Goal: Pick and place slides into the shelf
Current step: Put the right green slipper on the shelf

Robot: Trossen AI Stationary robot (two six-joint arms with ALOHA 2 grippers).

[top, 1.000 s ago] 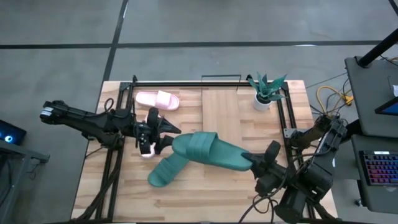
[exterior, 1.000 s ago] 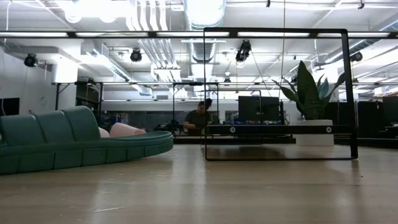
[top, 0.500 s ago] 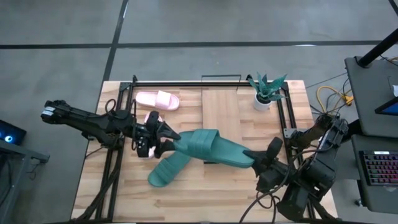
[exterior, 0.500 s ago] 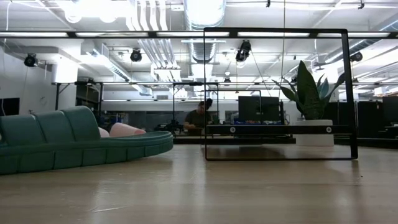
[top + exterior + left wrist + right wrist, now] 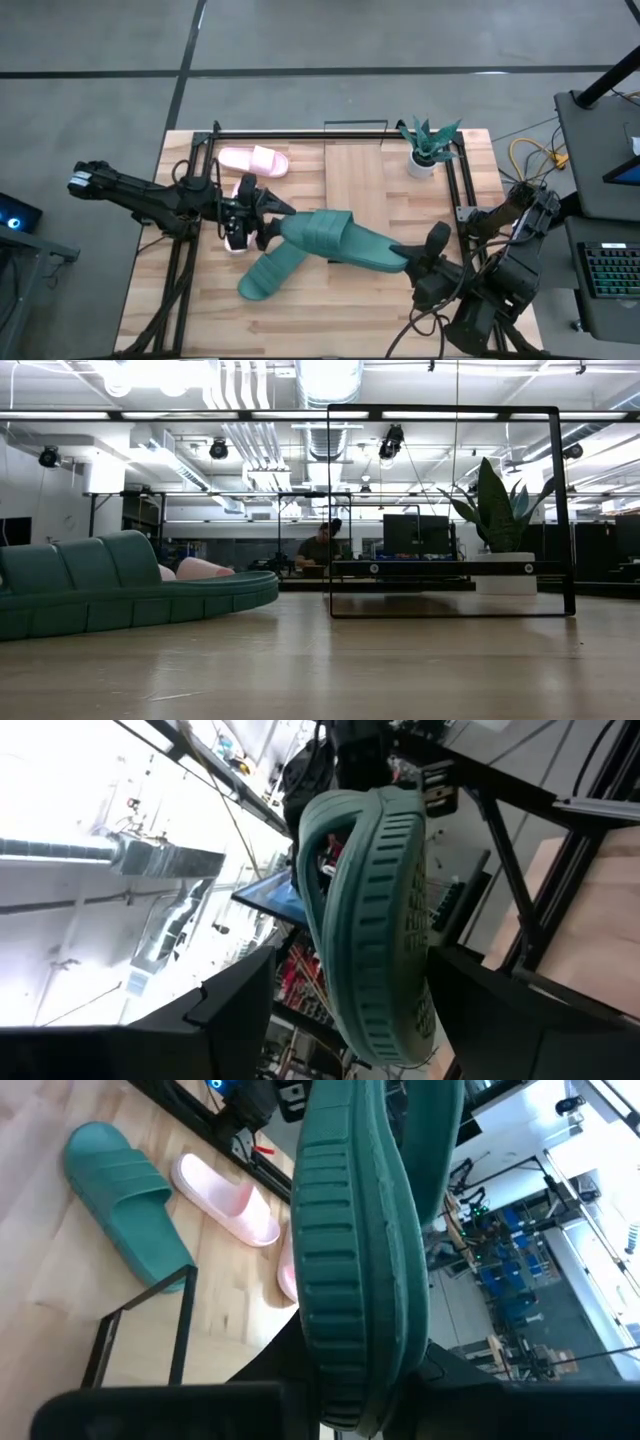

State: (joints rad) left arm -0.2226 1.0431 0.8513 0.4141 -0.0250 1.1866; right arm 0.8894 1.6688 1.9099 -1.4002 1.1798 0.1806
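One teal slide point(image 5: 340, 240) hangs above the middle of the table between both grippers. My left gripper point(image 5: 266, 220), reaching in from the table's left, is open around its strap end. My right gripper point(image 5: 410, 258), coming from the near right corner, is shut on its heel end. A second teal slide point(image 5: 268, 273) lies flat on the table under it, also in the low view point(image 5: 120, 588). One pink slide point(image 5: 253, 160) lies by the far left corner. Another pink slide point(image 5: 236, 240) is mostly hidden under my left gripper. The shelf point(image 5: 355, 175) has a wood plank and a black wire frame. My left gripper holds its two fingers open around the lifted teal slide's toe end point(image 5: 385, 1020), coming level from the table's left and along the slide. The ribbed sole point(image 5: 385, 870) shows on edge, clear of the table. My right gripper pinches the same slide's heel end point(image 5: 350, 1370) between its two fingers, slanting in from the near right. The slide runs away from the fingers with its sole edge point(image 5: 350, 1230) toward the camera, well above the tabletop.
A potted plant point(image 5: 428, 148) stands at the far right corner inside the wire frame point(image 5: 450, 510). Black frame bars run along the table's left, far and right sides. Bare wood lies on the near side. A person sits far off in the room point(image 5: 320, 548).
Only my right gripper keeps its hold on the teal slide. It swung slightly toward the table's right and came back, with my left gripper dipping toward the near edge and returning. Nothing else has moved.
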